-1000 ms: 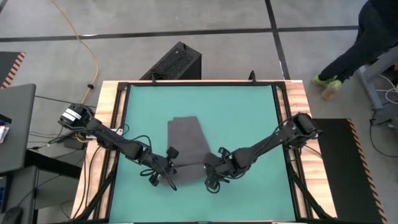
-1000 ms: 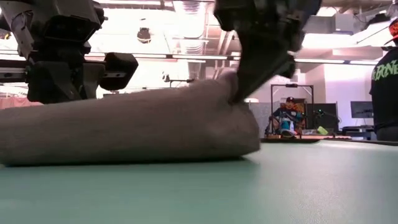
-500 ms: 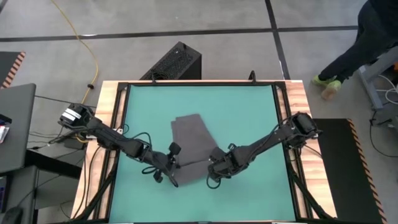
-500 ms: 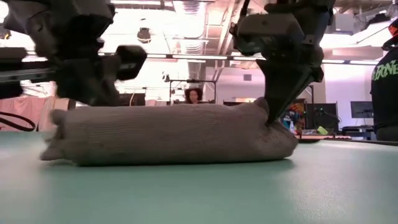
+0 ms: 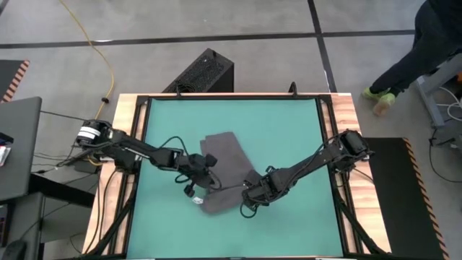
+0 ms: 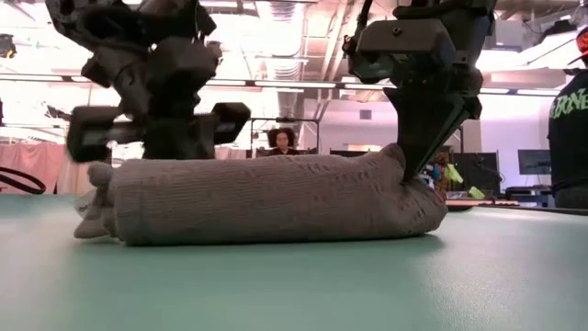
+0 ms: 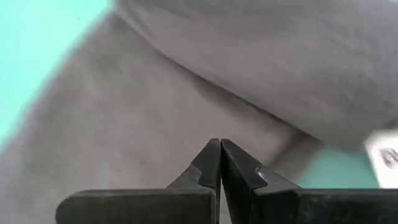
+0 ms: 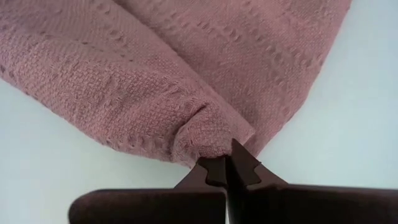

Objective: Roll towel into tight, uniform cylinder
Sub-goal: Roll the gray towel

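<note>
The dark grey towel point(image 5: 225, 160) lies on the teal mat point(image 5: 289, 130). Its near part is rolled into a thick cylinder point(image 6: 266, 198) that rests on the mat, and the rest lies flat behind it. A small white tag point(image 7: 387, 158) shows at one edge. My right gripper point(image 5: 247, 196) is shut on the roll's right end. My left gripper point(image 5: 208, 179) is shut and points down at the cloth by the towel's left edge, just behind the roll point(image 7: 219, 144). My right gripper pinches a bunched fold of cloth at the roll's right end point(image 8: 208, 140) between its two fingertips. It comes steeply from above point(image 6: 409, 161), and the roll lies on the mat below it. My left gripper's shut fingertips stand right at the cloth point(image 7: 186, 112); I cannot tell whether they touch it.
The mat is bare on all sides of the towel. The wooden table frame point(image 5: 130, 144) runs around the mat. A black box point(image 5: 202, 72) stands on the floor past the far edge. A person point(image 5: 426, 43) is at the far right, and another person point(image 6: 280, 140) shows in the room behind.
My left gripper has swung from the roll's near left end toward the far and right, over the towel, staying shut. The towel has slid a little toward the table's right, and the roll's left end now lies free. My right gripper has tipped steeper on the right end.
</note>
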`<action>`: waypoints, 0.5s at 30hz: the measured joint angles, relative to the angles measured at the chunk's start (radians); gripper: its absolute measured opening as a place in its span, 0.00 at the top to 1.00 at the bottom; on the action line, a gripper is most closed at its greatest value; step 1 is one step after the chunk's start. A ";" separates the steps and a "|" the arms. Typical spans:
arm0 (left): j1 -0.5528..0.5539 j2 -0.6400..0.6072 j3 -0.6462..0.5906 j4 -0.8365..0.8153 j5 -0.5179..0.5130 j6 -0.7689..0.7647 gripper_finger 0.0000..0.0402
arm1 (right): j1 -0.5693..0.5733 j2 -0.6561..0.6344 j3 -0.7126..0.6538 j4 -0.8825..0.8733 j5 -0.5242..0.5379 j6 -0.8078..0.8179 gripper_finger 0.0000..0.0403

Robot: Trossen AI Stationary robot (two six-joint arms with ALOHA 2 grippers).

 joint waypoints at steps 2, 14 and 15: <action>-0.008 0.034 0.000 0.011 0.001 0.020 1.00 | -0.008 -0.007 0.000 -0.006 -0.007 0.000 0.98; -0.004 0.219 0.003 0.183 0.021 0.041 1.00 | -0.039 -0.011 0.000 -0.121 -0.055 0.079 0.98; -0.004 0.219 0.004 0.178 0.024 0.034 1.00 | -0.045 -0.011 0.000 -0.162 -0.067 0.101 0.98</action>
